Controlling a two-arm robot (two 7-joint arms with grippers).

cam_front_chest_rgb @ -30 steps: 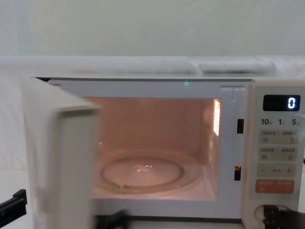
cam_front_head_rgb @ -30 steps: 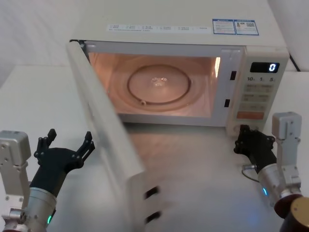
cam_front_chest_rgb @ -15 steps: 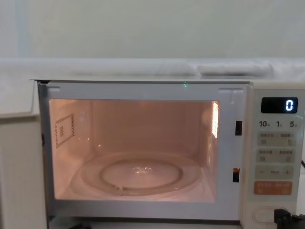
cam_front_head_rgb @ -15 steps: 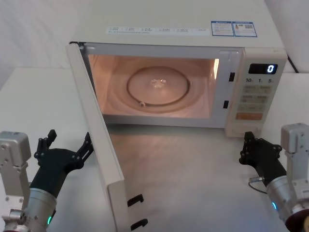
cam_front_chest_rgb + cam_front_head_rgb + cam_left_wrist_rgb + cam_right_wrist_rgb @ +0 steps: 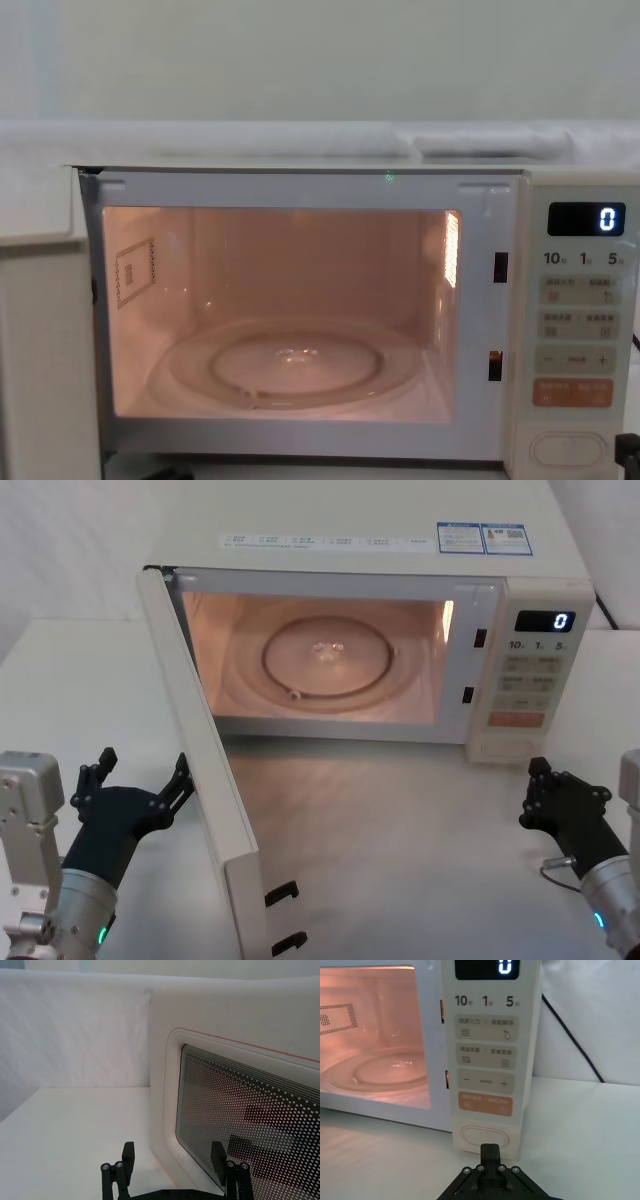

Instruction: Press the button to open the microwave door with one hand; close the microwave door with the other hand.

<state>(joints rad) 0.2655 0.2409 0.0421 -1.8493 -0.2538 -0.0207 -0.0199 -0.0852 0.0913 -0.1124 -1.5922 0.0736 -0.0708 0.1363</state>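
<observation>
Nearest the robot, the left hand [image 5: 140,792] hovers low over the white surface [image 5: 60,680] with its fingers spread open, just beside the outer face of the microwave door [image 5: 205,770]. In the left wrist view its two black fingertips [image 5: 127,1152] point at the door's dark mesh window [image 5: 250,1125], close to it, though contact cannot be judged. On the other side, the right hand [image 5: 560,798] sits low above the surface, in front of the control panel [image 5: 528,680] and clear of it; its fingers are drawn together, closed on nothing.

The microwave door stands swung wide open on its left hinge, its free edge toward the robot, two black latch hooks [image 5: 285,918] showing on that edge.

Farther back, the microwave [image 5: 380,560] rests on the surface with its cavity lit orange and the glass turntable [image 5: 328,658] inside. The button [image 5: 484,1136] sits at the bottom of the panel, below the orange key [image 5: 484,1104], untouched, straight ahead of the right hand. The display [image 5: 548,621] reads "0".
</observation>
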